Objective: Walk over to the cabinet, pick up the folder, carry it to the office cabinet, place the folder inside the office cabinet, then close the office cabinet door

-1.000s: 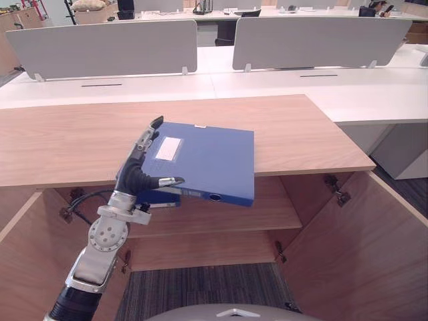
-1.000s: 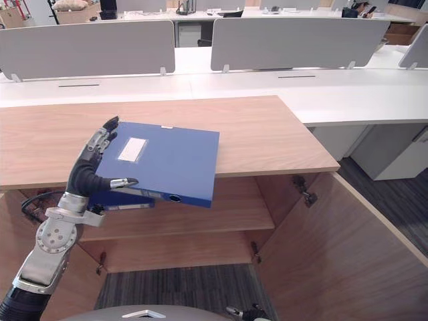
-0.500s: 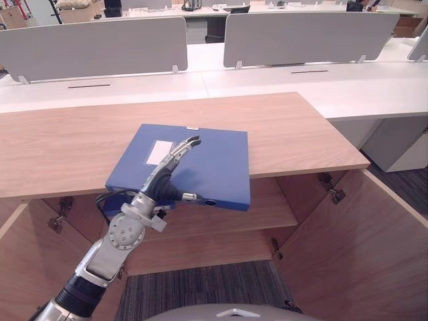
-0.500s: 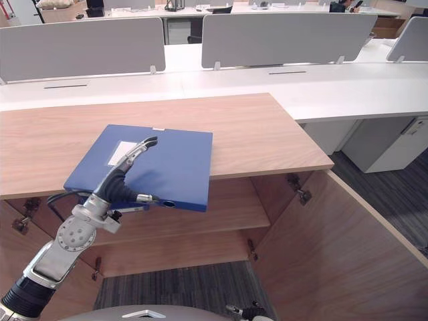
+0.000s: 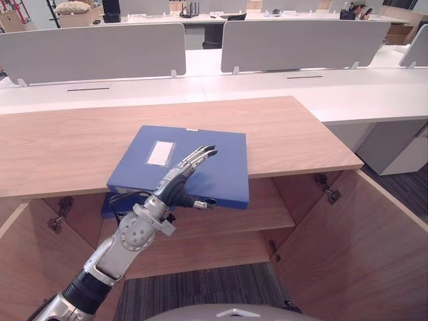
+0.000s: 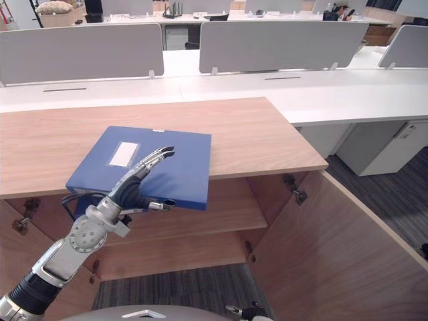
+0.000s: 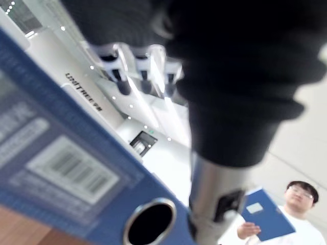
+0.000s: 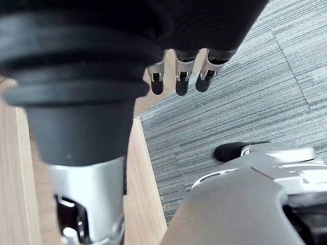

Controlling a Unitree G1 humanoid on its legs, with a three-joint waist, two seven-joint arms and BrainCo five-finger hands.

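Nearest you, the right hand (image 8: 176,76) hangs over the grey carpet (image 8: 245,102), fingers straight, side by side, holding nothing. Both cabinet doors stand open toward you, the right door (image 5: 361,254) and the left door (image 5: 27,264), baring an inner shelf (image 5: 267,210). Your left hand (image 5: 175,188) reaches over the blue folder (image 5: 221,150), fingers straight and close together above its cover, thumb out beside the spine's ring hole (image 5: 211,200) – whether they touch the cover cannot be told. The folder lies flat on the cabinet top (image 5: 287,134), its spine overhanging the open front. Beyond stand white desks (image 5: 348,93) with grey divider panels (image 5: 307,43). The left wrist view shows a person (image 7: 299,201) holding another blue folder (image 7: 265,217)
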